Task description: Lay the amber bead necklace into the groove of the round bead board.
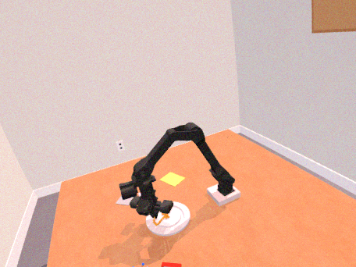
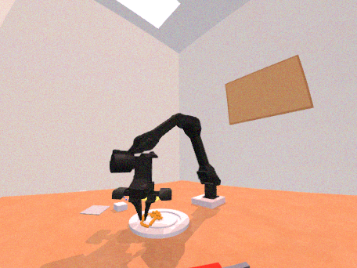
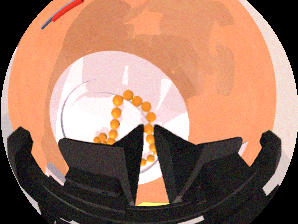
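Observation:
The round white bead board lies on the table, with a thin ring groove on its face. The amber bead necklace lies bunched on the board. In the wrist view it makes a narrow loop across the groove line, with a clump of beads at the lower left. My gripper points down over the board's left part in the top and exterior views. Its fingertips are close together around the loop's strand, shut on the necklace. The fingers partly hide the lower beads.
A yellow square lies behind the board. A pale flat pad and a small white block are beyond the board to the left. A red object lies at the near side, with a small blue thing beside it.

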Robot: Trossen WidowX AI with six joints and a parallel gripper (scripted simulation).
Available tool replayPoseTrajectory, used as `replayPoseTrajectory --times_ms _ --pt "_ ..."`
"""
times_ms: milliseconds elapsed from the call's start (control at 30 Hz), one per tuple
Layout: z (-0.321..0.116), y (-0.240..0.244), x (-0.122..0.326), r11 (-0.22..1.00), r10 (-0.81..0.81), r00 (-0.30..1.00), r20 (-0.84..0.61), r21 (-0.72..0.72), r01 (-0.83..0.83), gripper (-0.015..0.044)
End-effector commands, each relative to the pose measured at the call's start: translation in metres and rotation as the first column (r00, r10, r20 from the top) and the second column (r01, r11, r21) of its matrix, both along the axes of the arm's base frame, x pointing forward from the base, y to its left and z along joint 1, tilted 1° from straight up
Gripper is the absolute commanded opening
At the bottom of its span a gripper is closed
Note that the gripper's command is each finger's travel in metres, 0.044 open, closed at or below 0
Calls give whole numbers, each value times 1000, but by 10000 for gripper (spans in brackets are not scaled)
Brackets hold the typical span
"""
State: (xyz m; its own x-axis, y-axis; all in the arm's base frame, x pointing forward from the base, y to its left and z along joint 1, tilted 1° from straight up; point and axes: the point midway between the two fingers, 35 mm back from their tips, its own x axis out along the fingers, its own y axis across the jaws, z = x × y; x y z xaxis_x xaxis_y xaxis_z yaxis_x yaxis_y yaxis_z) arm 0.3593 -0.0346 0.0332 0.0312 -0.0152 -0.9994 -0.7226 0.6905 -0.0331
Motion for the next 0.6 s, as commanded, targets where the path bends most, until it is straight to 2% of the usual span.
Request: replayPoseTrajectory --times_ms 0,567 --pt "0 0 0 1000 0 1000 -1 0 0 0" --pt "6 -2 3 1000 6 1000 3 1 -6 0"
